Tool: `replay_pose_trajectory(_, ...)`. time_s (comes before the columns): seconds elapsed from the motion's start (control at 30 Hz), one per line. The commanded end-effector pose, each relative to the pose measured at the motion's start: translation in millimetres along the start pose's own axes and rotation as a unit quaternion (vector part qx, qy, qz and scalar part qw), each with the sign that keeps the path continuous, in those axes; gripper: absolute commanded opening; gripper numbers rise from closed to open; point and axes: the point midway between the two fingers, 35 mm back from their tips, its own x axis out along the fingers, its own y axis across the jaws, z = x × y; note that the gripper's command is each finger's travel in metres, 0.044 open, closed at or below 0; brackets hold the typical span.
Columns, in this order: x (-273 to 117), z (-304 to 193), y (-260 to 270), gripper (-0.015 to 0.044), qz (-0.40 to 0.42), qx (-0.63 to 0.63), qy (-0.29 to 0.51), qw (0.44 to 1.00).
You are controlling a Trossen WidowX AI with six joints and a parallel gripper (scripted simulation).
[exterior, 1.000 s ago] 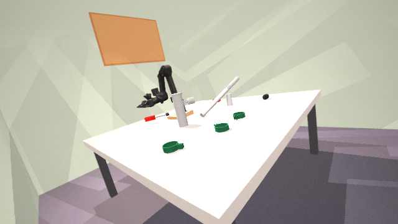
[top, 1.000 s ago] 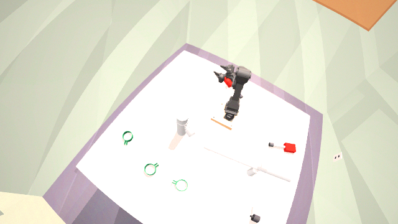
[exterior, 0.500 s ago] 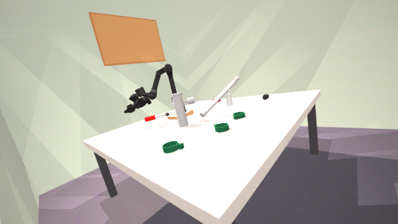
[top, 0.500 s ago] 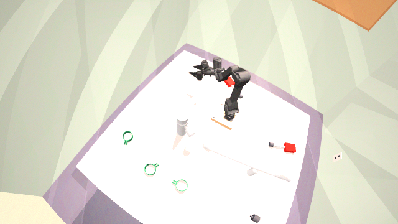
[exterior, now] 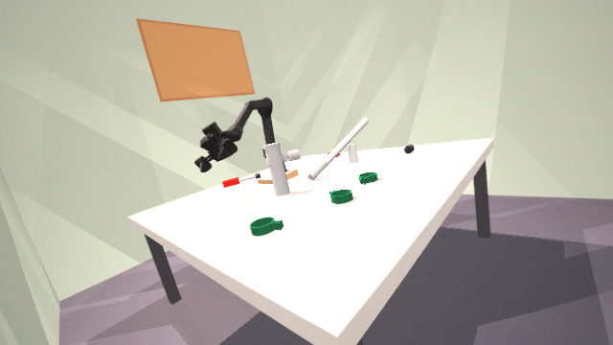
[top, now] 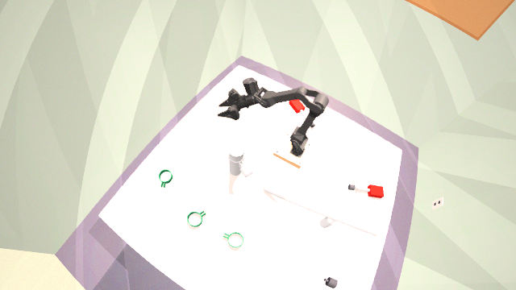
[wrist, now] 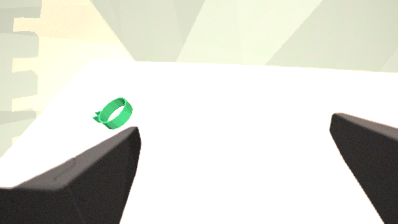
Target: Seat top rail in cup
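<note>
And looking right across the views here, folks, there's no lettering, no label, no brand, no number and no sign that can be read on anything at all, not from the top, not from the exterior, and not from the wrist either!

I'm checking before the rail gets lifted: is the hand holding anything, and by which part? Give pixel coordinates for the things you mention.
Nothing is held; the hand (top: 219, 109) (wrist: 235, 122) is open.

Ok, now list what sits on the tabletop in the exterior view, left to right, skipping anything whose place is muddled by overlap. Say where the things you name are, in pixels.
Red-handled tool (top: 297, 105) (exterior: 231, 182) → big post (top: 235, 164) (exterior: 278, 172) → top rail (top: 318, 211) (exterior: 339, 149) → small black part (top: 331, 283) (exterior: 409, 149).
</note>
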Motion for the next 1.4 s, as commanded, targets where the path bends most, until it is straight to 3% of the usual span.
replay_pose_trajectory(0.0,16.1,0.9,46.6,0.044,0.034,-0.006,0.029,0.999)
replay_pose_trajectory(0.37,20.3,-18.1,218.4,0.044,0.159,-0.067,0.13,0.976)
replay_pose_trajectory(0.63,-15.9,-31.8,310.1,0.044,0.242,-0.116,0.167,0.949)
replay_pose_trajectory(0.8,-59.3,-65.4,351.4,0.044,0.265,-0.165,0.237,0.92)
replay_pose_trajectory(1.0,-131.0,-104.1,381.0,0.044,0.289,-0.262,0.311,0.867)
replay_pose_trajectory(1.23,-216.5,-130.2,376.7,0.044,0.309,-0.403,0.355,0.785)
replay_pose_trajectory(1.37,-232.7,-132.5,371.3,0.044,0.312,-0.435,0.358,0.765)
